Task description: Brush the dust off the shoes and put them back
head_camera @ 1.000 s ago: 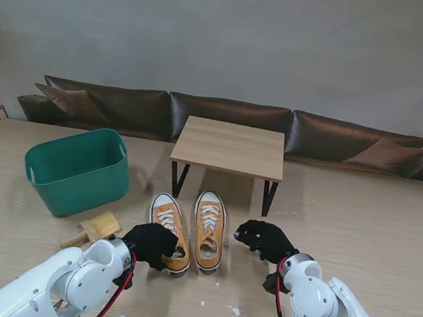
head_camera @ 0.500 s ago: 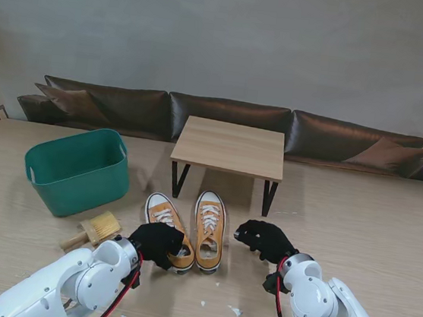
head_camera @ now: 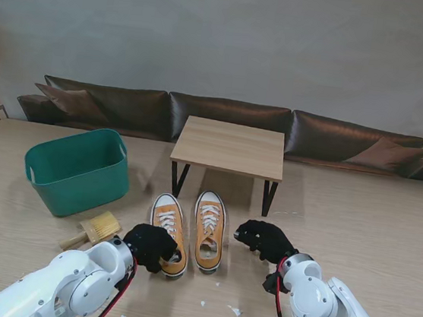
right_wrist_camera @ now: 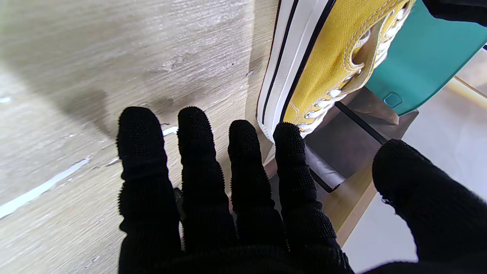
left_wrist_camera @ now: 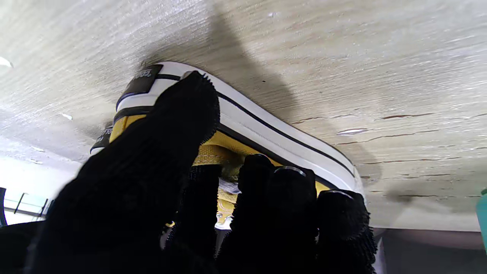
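Two yellow canvas sneakers stand side by side on the wooden surface (head_camera: 357, 221). The left robot hand (head_camera: 150, 245) is at the heel of the left sneaker (head_camera: 167, 224), straightening it beside the other shoe. The right robot hand (head_camera: 265, 239) waits with fingers spread, holding nothing, just beside the right sneaker (head_camera: 208, 231).

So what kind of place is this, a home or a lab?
Most likely a mock-up of a home entry or living room, staged on a wooden tabletop: a dark leather sofa along the wall, a small wooden shoe bench, and a pair of yellow sneakers set before it.
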Action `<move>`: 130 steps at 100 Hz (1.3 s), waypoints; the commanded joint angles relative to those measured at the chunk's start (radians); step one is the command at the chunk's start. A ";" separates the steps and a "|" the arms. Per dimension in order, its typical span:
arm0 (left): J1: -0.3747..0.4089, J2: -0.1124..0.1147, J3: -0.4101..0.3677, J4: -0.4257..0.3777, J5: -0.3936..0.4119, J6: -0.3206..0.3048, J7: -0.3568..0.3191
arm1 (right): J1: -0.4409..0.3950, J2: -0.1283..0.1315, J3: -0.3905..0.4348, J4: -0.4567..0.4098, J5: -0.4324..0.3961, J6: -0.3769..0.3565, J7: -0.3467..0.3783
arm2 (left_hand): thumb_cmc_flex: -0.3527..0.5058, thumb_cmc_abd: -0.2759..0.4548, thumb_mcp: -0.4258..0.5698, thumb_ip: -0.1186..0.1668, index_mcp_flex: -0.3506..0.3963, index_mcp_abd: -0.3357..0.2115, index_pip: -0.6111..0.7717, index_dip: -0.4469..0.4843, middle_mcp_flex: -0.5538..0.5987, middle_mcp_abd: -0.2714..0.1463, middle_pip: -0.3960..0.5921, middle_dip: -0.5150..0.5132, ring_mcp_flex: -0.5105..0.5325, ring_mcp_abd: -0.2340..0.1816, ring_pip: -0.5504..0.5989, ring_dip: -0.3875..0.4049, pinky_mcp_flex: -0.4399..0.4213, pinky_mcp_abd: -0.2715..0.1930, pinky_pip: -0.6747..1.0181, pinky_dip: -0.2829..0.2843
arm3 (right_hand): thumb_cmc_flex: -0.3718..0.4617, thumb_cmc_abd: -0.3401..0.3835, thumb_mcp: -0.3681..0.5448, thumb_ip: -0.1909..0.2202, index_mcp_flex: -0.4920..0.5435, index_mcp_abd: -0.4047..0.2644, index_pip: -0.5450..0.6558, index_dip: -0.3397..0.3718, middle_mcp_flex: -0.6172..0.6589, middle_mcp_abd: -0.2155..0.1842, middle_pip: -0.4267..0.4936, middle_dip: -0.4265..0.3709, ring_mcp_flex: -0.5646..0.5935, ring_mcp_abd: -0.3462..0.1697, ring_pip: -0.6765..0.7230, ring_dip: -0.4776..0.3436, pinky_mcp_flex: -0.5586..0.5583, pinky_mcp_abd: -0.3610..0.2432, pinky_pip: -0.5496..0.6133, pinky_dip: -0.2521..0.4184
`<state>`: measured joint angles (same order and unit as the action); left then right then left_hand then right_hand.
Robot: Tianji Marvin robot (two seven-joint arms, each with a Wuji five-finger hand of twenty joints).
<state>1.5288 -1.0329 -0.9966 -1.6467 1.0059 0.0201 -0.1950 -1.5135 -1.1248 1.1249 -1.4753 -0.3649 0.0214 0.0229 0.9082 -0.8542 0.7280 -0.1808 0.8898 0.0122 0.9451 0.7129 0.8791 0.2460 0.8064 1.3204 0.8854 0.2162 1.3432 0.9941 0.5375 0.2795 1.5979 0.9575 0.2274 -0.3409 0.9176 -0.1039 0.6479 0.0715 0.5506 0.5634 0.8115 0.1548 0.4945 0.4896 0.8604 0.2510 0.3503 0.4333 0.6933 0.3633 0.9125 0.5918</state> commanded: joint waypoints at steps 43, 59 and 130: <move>-0.004 0.005 0.017 0.012 0.003 0.012 -0.016 | 0.000 -0.005 -0.004 0.002 -0.003 0.001 0.009 | -0.020 0.055 -0.017 -0.015 0.035 -0.044 -0.256 -0.176 -0.157 0.047 -0.119 -0.061 -0.301 0.105 -0.178 0.061 -0.224 -0.028 -0.148 0.158 | -0.004 0.030 -0.010 0.018 0.000 0.003 0.012 -0.011 0.008 0.018 0.002 -0.005 0.030 0.007 0.011 0.012 -0.306 0.023 0.028 0.000; 0.001 0.004 0.029 0.021 0.005 0.034 -0.004 | 0.001 -0.004 -0.004 0.003 -0.001 0.002 0.010 | -0.063 0.027 0.042 -0.028 0.050 0.034 0.177 0.175 -0.118 0.016 0.020 0.060 -0.248 0.067 -0.069 0.085 -0.171 -0.044 -0.102 0.192 | -0.005 0.030 -0.010 0.018 -0.001 0.003 0.012 -0.011 0.008 0.018 0.003 -0.005 0.029 0.007 0.011 0.012 -0.306 0.025 0.028 0.000; 0.002 -0.008 -0.052 0.029 -0.069 -0.118 0.067 | -0.003 -0.005 -0.003 -0.001 -0.002 -0.002 0.006 | 0.069 -0.144 0.334 -0.007 0.330 0.248 0.696 0.549 0.400 -0.169 -0.179 0.088 0.254 0.002 -0.274 -0.105 0.265 -0.120 0.026 -0.241 | -0.006 0.032 -0.013 0.018 0.002 0.003 0.014 -0.011 0.008 0.019 0.003 -0.005 0.029 0.007 0.011 0.012 -0.307 0.024 0.027 0.000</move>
<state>1.5336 -1.0408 -1.0435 -1.6022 0.9368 -0.0955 -0.1014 -1.5113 -1.1256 1.1241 -1.4723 -0.3654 0.0212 0.0171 0.9179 -1.0452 0.9388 -0.1839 1.0252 0.0956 0.9383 1.0864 1.1790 0.2382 0.6569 1.4036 1.0735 0.2685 1.1120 0.8753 0.7493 0.2927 1.6071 0.7279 0.2274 -0.3409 0.9176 -0.1039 0.6479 0.0717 0.5507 0.5633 0.8115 0.1551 0.4945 0.4896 0.8604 0.2521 0.3504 0.4335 0.6933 0.3633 0.9125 0.5918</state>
